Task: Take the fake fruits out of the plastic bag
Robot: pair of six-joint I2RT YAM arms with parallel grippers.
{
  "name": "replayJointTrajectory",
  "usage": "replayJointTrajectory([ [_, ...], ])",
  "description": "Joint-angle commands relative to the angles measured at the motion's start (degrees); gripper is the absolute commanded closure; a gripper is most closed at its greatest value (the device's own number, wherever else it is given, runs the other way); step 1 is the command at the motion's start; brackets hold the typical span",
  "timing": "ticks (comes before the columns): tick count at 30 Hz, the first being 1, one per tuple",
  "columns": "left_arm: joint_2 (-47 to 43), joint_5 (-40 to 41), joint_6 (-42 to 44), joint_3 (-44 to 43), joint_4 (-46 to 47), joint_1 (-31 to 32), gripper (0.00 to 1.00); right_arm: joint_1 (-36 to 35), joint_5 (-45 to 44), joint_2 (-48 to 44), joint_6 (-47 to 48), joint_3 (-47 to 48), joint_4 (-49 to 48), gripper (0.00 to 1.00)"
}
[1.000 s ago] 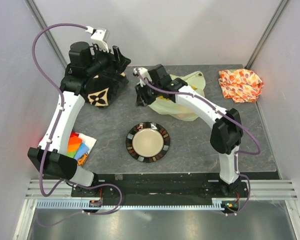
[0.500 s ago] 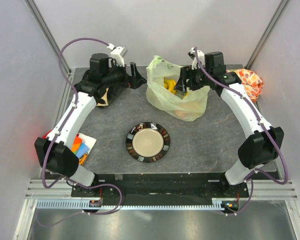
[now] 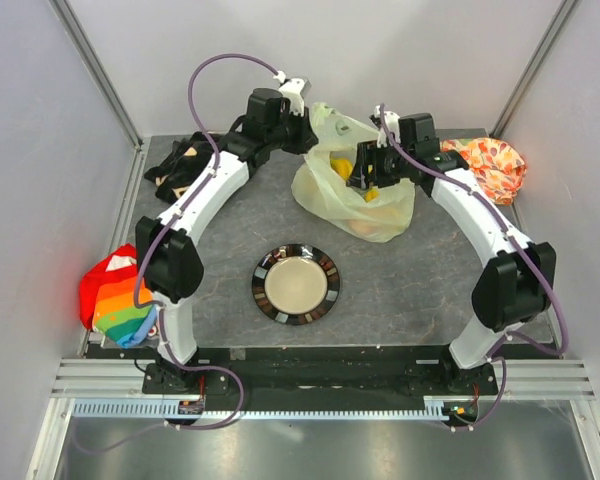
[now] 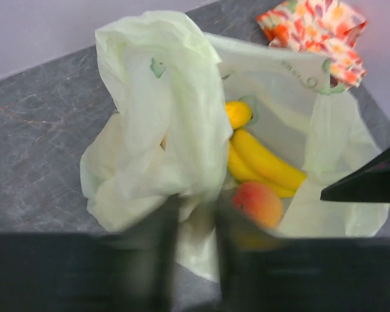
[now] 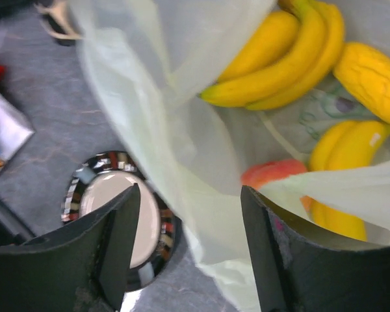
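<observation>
The pale yellow-green plastic bag (image 3: 330, 190) stands open at the back middle of the table. Inside it lie the fake fruits: a banana bunch (image 5: 279, 58), a yellow oval fruit (image 5: 370, 81), a second banana bunch (image 5: 341, 169) and an orange-pink peach (image 5: 273, 174). My left gripper (image 3: 315, 128) is at the bag's upper left rim, and in the left wrist view the left gripper (image 4: 195, 208) is blurred, its jaws close together with bag film between them. My right gripper (image 3: 363, 172) hangs open over the bag's mouth. In its wrist view the right gripper (image 5: 188, 214) straddles the bag's near wall and holds nothing.
A round plate (image 3: 296, 283) with a patterned rim sits in front of the bag. An orange leaf-patterned cloth (image 3: 490, 165) lies at the back right, a black cloth (image 3: 175, 165) at the back left, and a rainbow-coloured bundle (image 3: 115, 295) at the left edge.
My left arm swung from the black cloth across to the bag's rim and its jaws closed there. The right gripper stayed over the bag's mouth since half a second ago.
</observation>
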State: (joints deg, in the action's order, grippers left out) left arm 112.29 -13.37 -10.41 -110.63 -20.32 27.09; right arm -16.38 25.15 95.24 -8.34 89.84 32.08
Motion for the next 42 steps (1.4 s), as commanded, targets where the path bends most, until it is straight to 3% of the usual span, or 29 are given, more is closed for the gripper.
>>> replayJointTrajectory([
  [1,-1.97,-1.92,3.56,-0.21,1.16,-0.37,0.98,0.91,-11.33,4.24,0.16,-3.87,-1.31,0.33],
  [7,-14.88,-6.5,4.26,16.83,-2.62,-0.81,0.98,2.06,-20.13,1.8,4.02,-9.84,2.98,0.48],
  [11,-27.7,-8.16,5.66,28.08,-4.55,-0.99,0.98,2.14,-23.38,-6.19,5.7,-16.53,7.55,0.48],
  [17,-31.26,-9.75,7.51,36.01,-6.76,-0.81,0.98,2.06,-22.07,-12.27,3.07,-23.31,6.43,0.46],
  [28,-28.0,-7.91,6.73,38.29,-4.65,0.15,0.98,-1.45,-13.81,2.84,5.35,-2.05,0.27,0.47],
  [34,-29.5,-6.24,6.64,39.79,-4.29,0.16,0.98,-5.33,-13.55,9.78,-0.27,1.91,-1.14,0.34],
  [42,-26.34,-4.38,1.11,35.58,-3.59,-1.07,0.98,-5.85,-15.91,21.99,-10.37,10.43,-0.52,0.25],
])
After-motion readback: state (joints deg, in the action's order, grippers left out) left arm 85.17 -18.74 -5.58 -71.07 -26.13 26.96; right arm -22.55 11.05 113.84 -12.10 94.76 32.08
